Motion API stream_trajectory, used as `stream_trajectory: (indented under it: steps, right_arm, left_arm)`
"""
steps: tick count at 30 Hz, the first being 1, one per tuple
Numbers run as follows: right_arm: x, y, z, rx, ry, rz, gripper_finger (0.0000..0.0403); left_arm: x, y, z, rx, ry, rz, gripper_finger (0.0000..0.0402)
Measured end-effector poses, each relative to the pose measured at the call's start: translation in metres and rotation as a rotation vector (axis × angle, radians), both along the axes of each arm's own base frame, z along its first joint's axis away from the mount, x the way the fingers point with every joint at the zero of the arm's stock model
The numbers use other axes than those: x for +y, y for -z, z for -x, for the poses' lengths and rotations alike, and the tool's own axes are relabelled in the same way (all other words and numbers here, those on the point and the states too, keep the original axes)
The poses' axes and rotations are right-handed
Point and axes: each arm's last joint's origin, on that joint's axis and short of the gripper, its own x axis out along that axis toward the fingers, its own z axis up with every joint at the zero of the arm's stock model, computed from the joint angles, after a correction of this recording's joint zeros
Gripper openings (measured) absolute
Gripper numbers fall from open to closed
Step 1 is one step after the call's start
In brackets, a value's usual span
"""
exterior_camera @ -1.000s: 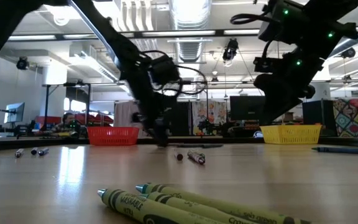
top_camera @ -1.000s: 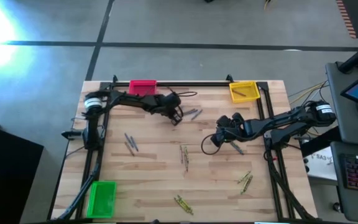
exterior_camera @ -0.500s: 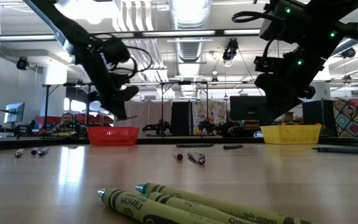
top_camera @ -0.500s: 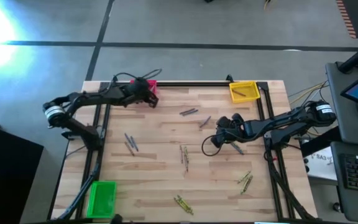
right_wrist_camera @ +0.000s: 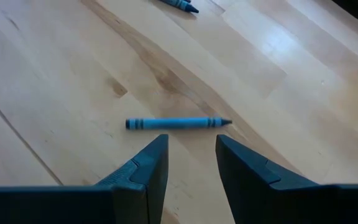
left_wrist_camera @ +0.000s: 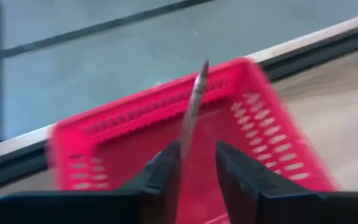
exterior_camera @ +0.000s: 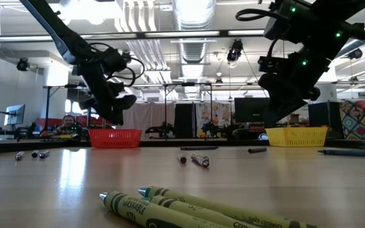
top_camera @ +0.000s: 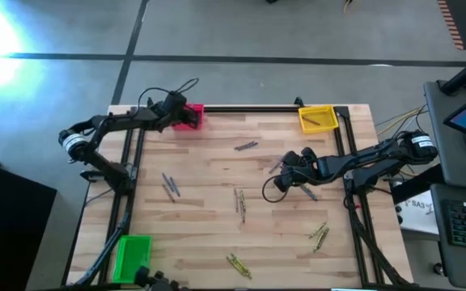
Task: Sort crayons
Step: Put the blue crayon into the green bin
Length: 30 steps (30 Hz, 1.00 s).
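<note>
On the nearest olive crayon (exterior_camera: 146, 210), "WASHABLE" lettering

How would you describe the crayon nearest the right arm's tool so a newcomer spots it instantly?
On the pale wooden table, find the right tool. Just ahead of its dark fingertips lies one blue wax crayon, flat on the wood. Unlike the clustered crayons elsewhere, it lies alone.

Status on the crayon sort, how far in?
Early. Done: at least one crayon in the yellow bin. In hand: left gripper over the pink bin with a crayon between its fingers; right gripper open above a blue crayon. Left: scattered groups on the table; the green bin looks unused.
</note>
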Motion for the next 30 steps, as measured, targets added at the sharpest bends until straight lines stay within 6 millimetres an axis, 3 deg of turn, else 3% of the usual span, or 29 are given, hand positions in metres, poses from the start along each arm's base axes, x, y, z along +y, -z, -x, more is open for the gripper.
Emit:
stream_trajectory:
  steps: [4, 8, 14, 17, 21, 25, 30]
  right_arm:
    - [0.0, 0.0, 0.0, 0.002, 0.0, 0.0, 0.0132]
    - [0.0, 0.0, 0.001, 0.009, -0.004, -0.006, 0.0134]
    - [0.004, -0.004, -0.002, 0.019, -0.059, -0.13, 0.0124]
    - [0.009, -0.016, -0.004, 0.077, -0.107, -0.295, 0.0116]
    - [0.013, -0.034, -0.001, 0.171, -0.032, -0.326, 0.0103]
    - [0.013, -0.045, -0.003, 0.18, -0.024, -0.319, 0.0093]
    - [0.013, -0.045, -0.013, 0.073, -0.08, -0.285, 0.0092]
  left_arm:
    - [-0.004, 0.004, 0.0, -0.002, 0.017, 0.019, 0.0124]
    - [-0.021, -0.001, 0.004, -0.033, 0.05, -0.016, 0.0147]
    - [-0.077, -0.004, 0.022, -0.08, 0.177, -0.056, 0.0147]
    - [-0.111, 0.004, 0.029, -0.099, 0.294, -0.062, 0.0141]
    - [-0.15, 0.013, 0.03, -0.213, 0.458, -0.111, 0.0134]
    - [-0.177, 0.016, 0.028, -0.342, 0.578, -0.169, 0.013]
    - [-0.193, 0.017, 0.027, -0.307, 0.641, -0.078, 0.013]
